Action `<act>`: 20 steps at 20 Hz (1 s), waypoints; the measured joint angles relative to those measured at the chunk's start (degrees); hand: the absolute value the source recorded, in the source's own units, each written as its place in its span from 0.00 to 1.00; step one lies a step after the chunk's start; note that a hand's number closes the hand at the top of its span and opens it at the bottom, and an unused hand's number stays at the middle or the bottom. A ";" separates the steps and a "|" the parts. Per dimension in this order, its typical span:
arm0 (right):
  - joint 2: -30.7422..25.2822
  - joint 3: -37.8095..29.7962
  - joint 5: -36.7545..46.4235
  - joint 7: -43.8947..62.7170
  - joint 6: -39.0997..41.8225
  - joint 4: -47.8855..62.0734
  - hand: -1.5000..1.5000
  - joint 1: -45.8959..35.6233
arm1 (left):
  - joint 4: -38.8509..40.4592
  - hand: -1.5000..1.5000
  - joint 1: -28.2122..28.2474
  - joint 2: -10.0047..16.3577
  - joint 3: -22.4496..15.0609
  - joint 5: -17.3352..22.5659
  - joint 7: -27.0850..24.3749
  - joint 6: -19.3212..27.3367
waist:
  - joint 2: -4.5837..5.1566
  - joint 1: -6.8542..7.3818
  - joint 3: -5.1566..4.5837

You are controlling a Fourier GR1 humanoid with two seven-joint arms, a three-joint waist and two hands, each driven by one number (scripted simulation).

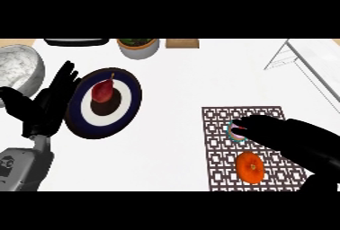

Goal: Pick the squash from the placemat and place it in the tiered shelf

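Observation:
The orange squash (250,167) lies on the patterned placemat (219,152) at the lower right. My right hand (285,134) comes in from the right edge, just above the squash and apart from it. Its fingers are stretched out, open, with the tips over a small pink and teal object (234,131) on the mat and partly hiding it. The white wire tiered shelf (312,63) stands at the far right corner. At the left edge my left hand (46,103) rests open with fingers up, beside a plate.
A dark blue and white plate (126,112) holding a red pear (103,90) sits left of centre. A marbled bowl (16,67) is at the far left. A potted plant (138,45), a wooden block (182,43) and a dark tray (76,42) line the back edge.

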 measured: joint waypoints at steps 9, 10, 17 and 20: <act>1.62 4.31 15.18 6.02 0.90 -4.51 0.00 5.06 | -2.55 0.50 1.52 -0.72 1.52 -0.54 0.99 -1.51 | 0.13 0.28 0.01; 2.07 4.75 16.71 6.58 0.99 -5.07 0.00 5.81 | -1.49 0.50 1.06 -0.99 1.98 -0.57 0.54 -1.87 | 0.14 0.23 0.01; 4.39 5.00 25.62 3.96 0.45 -3.77 0.00 9.98 | -0.15 0.50 0.82 -2.11 3.55 -2.35 -0.32 -3.58 | 0.21 0.24 0.02; 5.52 4.25 28.53 1.72 0.53 -1.95 0.00 10.88 | -0.69 0.50 1.37 -2.85 4.03 -3.00 0.03 -4.12 | 0.21 0.32 0.02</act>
